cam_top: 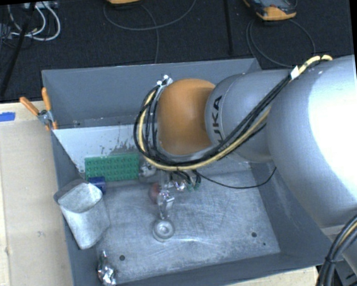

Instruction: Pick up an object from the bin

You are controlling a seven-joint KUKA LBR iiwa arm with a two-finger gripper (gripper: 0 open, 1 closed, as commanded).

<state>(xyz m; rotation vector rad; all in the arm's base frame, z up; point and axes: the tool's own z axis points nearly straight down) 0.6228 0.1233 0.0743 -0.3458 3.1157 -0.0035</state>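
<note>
Arm comes in from the right, low over the bin. The wrist with its orange cover sits above mid-floor, toward the back wall, with cables looped round its left side. The gripper hangs below the cover, pointing down at the floor centre. Can't tell how far open it is, and nothing visibly held.

Nearest thing is a small round silvery piece on bare floor just front of the gripper. Can't tell if they touch.

A green studded block lies left of the gripper, against the back-left slope, with a blue bit at its front-left end. A clear cup lies tilted by the left wall. A foil wad sits in the front-left corner, well apart from the gripper.
</note>
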